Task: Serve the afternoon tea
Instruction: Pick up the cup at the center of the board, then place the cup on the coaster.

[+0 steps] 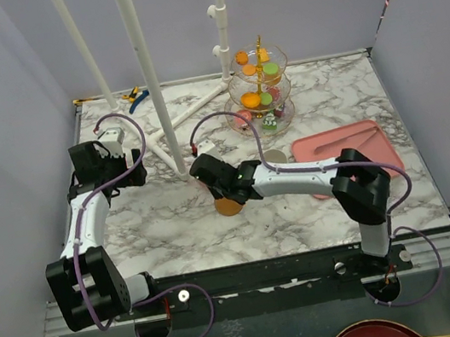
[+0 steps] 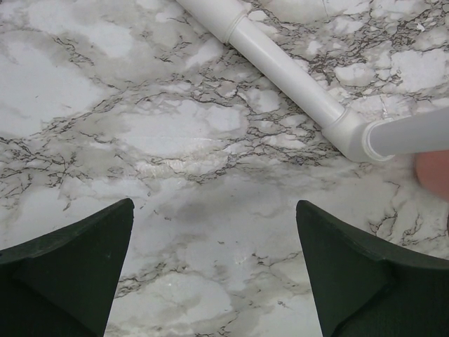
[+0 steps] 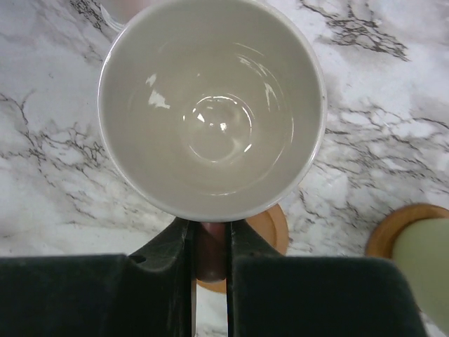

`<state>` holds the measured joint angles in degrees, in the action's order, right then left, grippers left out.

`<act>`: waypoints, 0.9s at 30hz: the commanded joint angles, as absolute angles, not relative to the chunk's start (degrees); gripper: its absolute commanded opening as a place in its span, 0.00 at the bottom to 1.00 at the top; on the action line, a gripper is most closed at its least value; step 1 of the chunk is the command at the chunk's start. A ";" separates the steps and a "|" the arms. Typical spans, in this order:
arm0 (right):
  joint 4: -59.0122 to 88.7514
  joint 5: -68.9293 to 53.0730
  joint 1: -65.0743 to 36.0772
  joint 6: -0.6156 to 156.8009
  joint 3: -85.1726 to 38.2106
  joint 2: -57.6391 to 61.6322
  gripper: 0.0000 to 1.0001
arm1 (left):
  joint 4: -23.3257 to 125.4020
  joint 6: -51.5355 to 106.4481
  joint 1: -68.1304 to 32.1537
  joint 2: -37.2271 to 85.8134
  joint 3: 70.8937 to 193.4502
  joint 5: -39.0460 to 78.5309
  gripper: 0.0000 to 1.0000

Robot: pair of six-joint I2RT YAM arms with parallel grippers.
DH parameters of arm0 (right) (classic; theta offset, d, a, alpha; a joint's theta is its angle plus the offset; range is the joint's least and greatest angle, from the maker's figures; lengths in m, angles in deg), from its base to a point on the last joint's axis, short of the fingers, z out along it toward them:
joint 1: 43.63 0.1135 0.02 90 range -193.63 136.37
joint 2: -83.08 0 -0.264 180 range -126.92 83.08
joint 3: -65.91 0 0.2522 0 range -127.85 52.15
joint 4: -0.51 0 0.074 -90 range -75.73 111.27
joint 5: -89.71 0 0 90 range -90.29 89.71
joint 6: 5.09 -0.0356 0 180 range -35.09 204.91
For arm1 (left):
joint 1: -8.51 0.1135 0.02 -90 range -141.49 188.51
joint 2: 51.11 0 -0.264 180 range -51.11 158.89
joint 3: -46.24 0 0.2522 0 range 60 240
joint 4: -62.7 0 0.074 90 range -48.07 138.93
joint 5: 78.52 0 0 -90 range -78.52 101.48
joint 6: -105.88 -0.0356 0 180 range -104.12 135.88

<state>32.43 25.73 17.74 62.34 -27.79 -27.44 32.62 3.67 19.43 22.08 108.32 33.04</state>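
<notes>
- The mug (image 3: 210, 105), seen mouth-up with an empty off-white bowl, hangs from its handle. The handle is a dull pink sliver pinched between the jaws of the right gripper (image 3: 209, 239), which are closed down to a narrow slit around it.
- A round brown coaster (image 3: 272, 226) peeks out under the mug's near rim. Its centre lies toward the wrist from the mug's centre, so setting the mug down square likely calls for a short pull back toward the arm. Whether the mug's base touches the coaster cannot be told.
- Just to the right, a pale-green mug (image 3: 424, 260) sits on the second coaster (image 3: 389, 225).
- Farther back on the marble table (image 1: 175, 229), the three-tier stand (image 1: 261, 84) holds its colourful sweets, with the pink tray (image 1: 350, 139) lying flat near it.
- The left gripper (image 2: 214, 207) hovers well apart, jaws spread wide and empty over bare marble beside a white pipe (image 2: 280, 67). The right arm is plainly the nearer.
</notes>
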 commanded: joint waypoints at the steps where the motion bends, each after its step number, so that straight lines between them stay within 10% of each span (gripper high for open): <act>1: 31.23 29.78 17.55 62.41 -25.19 -16.98 0.01 | 33.29 3.63 19.85 22.64 109.68 35.00 0.99; 27: 30.65 25.04 23.93 55.26 -7.89 -7.09 0.01 | 33.30 4.63 19.85 23.67 111.00 37.23 0.99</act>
